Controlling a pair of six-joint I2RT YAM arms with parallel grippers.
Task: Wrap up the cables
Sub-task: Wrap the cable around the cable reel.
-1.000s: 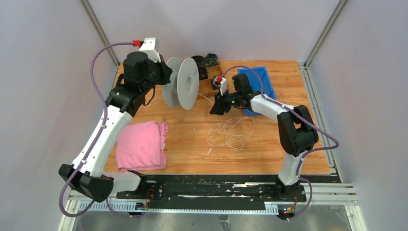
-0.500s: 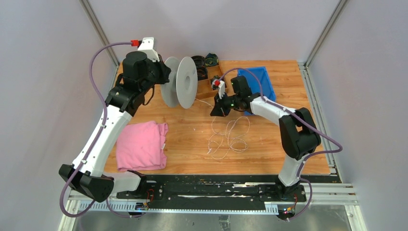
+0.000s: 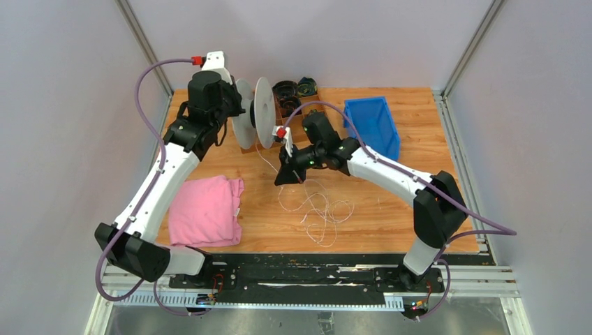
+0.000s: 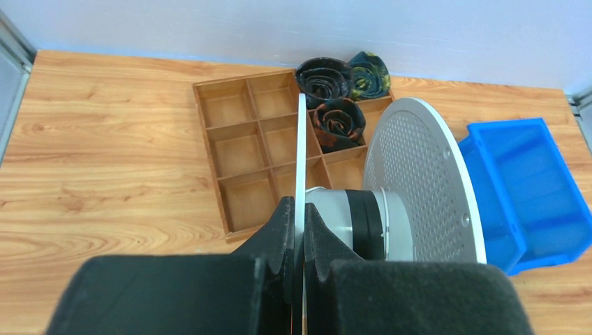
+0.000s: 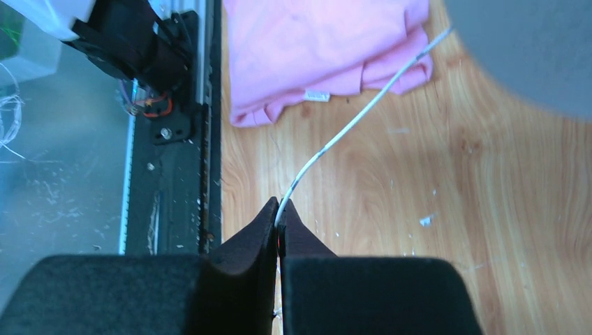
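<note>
The left end effector (image 4: pixel 299 213) is clamped shut on the near flange of the spool (image 4: pixel 421 187), holding it on edge at the upper middle of the overhead frame. The right end effector (image 5: pixel 279 209) sits just below and right of it, pinched tight on the cable (image 5: pixel 351 128). The wire runs from its tips up to the top right of the wrist view, where the spool's grey edge looms. Most of the cable is not wound yet: it lies in loose white loops on the bench (image 3: pixel 419 216), centre of the overhead frame, right of the pink cloth (image 3: pixel 207 211). I can't make out any turns on the hub. I'd call this an early stage, with the line fed to the spool and nearly all the winding left to do.
</note>
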